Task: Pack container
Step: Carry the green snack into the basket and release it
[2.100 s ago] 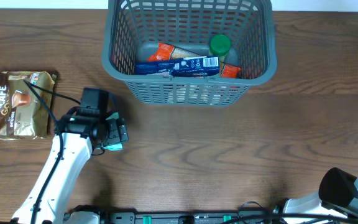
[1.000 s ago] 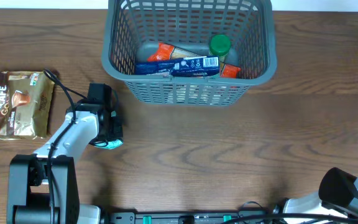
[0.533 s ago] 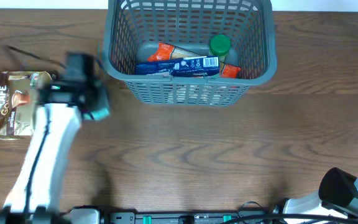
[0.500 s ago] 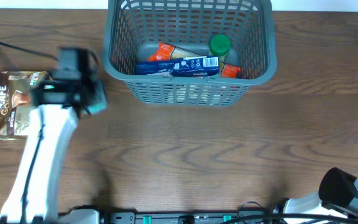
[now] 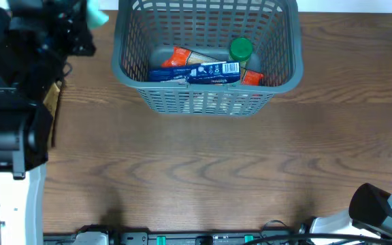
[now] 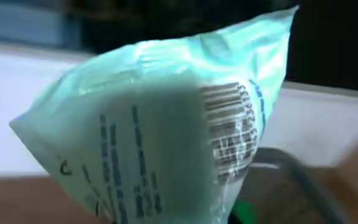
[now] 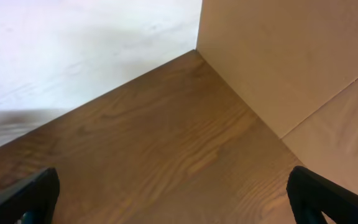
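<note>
Grey-teal plastic, slatted into a lattice on every side under a thick rim: the container [image 5: 206, 102] is a big rectangular basket at the far middle of the wooden table [image 5: 203, 170]. On its base lie orange packets [image 5: 177, 57], with a blue packet [image 5: 203, 71] bearing a barcode laid across them, and a green-capped bottle [image 5: 241, 49] beside them.

My left arm [image 5: 9, 102] looms dark over the table's left end and hides whatever is beneath it. My left gripper [image 5: 84, 24] is clamped on a mint-green packet [image 6: 166, 124]. The packet fills my left wrist view, and only its barcode and some blurred print can be made out. That gripper hangs just beside the container's far left corner, outside the rim.

My right gripper [image 7: 179, 202] has its jaws spread wide at the near right of the table, well apart from the container.
</note>
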`<action>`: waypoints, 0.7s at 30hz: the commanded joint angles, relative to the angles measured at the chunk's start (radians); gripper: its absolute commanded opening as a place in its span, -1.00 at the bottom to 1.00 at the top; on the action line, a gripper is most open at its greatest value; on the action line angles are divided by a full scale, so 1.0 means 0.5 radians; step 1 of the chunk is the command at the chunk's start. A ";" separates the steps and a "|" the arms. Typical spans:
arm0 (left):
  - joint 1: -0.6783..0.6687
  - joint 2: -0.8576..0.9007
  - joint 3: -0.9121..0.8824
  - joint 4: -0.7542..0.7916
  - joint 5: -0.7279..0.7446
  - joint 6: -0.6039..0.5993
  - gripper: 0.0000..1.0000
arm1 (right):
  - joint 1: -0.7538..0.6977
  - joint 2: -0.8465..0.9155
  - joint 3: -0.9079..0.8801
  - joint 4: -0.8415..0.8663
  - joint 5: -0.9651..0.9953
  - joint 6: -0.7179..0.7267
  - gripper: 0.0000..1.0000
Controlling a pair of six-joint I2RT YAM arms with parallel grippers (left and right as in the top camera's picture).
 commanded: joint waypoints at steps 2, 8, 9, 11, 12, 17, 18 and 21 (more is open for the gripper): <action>-0.137 0.164 0.010 0.100 0.492 0.177 -0.89 | -0.007 0.013 -0.008 -0.002 -0.007 0.031 0.98; -0.390 0.475 0.010 0.105 0.538 0.465 -0.89 | -0.007 0.013 -0.008 -0.002 -0.007 0.031 0.98; -0.423 0.531 0.010 0.105 0.538 0.529 -0.89 | -0.007 0.013 -0.008 -0.002 -0.007 0.031 0.98; -0.474 0.641 0.010 0.105 0.537 0.621 -0.88 | -0.007 0.013 -0.008 -0.002 -0.007 0.031 0.99; -0.496 0.704 0.010 0.104 0.537 0.652 -0.89 | -0.007 0.013 -0.008 -0.002 -0.007 0.031 0.99; -0.543 0.960 0.010 0.103 0.537 0.661 -0.88 | -0.007 0.013 -0.008 -0.002 -0.007 0.031 0.98; -0.546 1.003 0.010 0.104 0.537 0.661 -0.89 | -0.007 0.013 -0.008 -0.002 -0.007 0.031 0.99; -0.546 1.093 0.010 0.091 0.538 0.661 -0.89 | -0.007 0.013 -0.008 -0.002 -0.007 0.031 0.98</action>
